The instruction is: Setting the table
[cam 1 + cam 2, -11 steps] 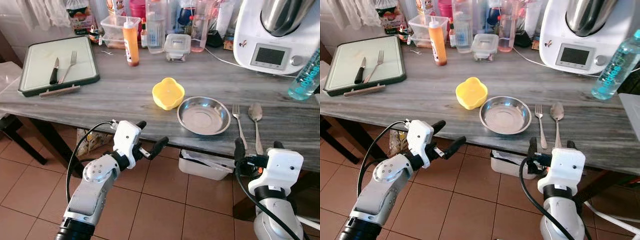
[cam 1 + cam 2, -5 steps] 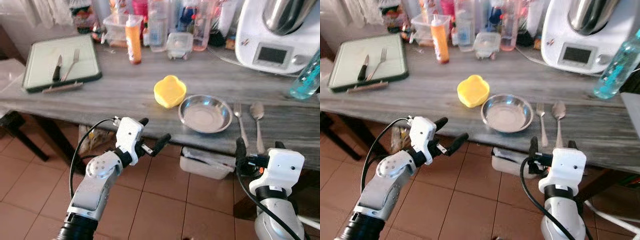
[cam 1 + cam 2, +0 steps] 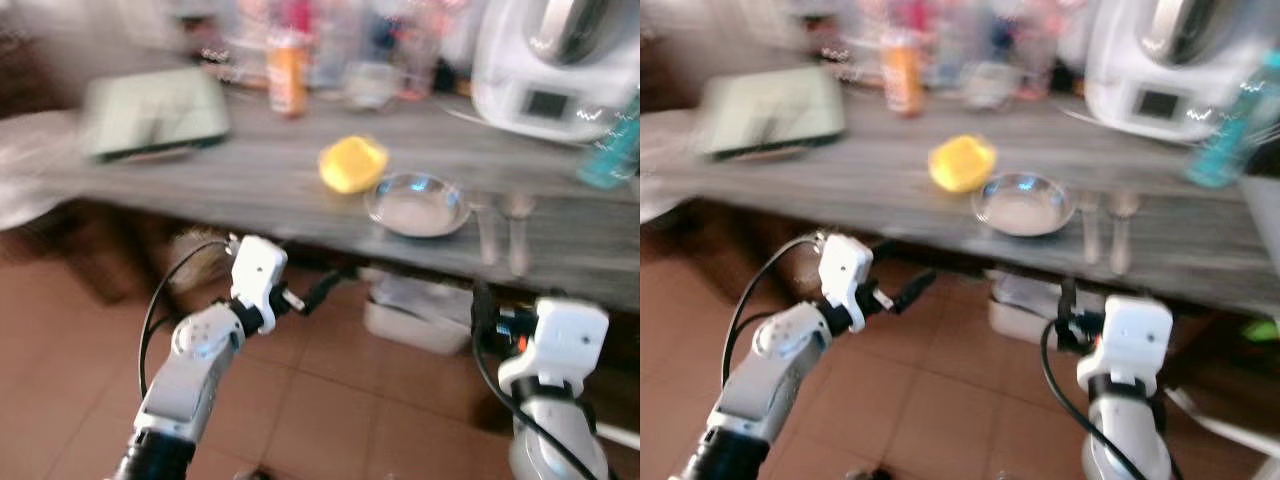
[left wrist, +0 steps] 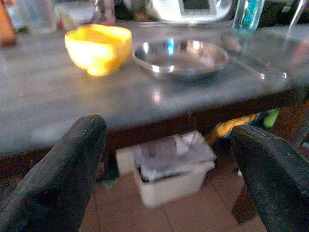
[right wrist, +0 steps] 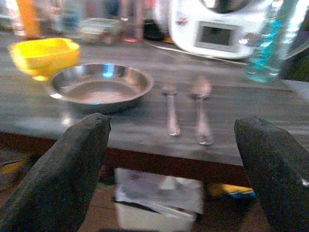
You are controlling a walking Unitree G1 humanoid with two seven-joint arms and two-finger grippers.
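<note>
While both grippers (image 4: pixel 164 159) (image 5: pixel 169 164) are held open, empty, knife fetching from tray (image 3: pixel 155 115) at 10 o'clock is probably needed.

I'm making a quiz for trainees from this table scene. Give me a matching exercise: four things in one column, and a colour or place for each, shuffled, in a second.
Things:
1. bowl
2. dish
3. spoon
4. bottle

Descriptions:
A. shiny steel, round and shallow
B. clear blue-green, upright beside the white appliance
C. yellow, next to the dish
D. lying flat beside the fork, on the far side from the dish

Pairs: 1-C, 2-A, 3-D, 4-B
</note>
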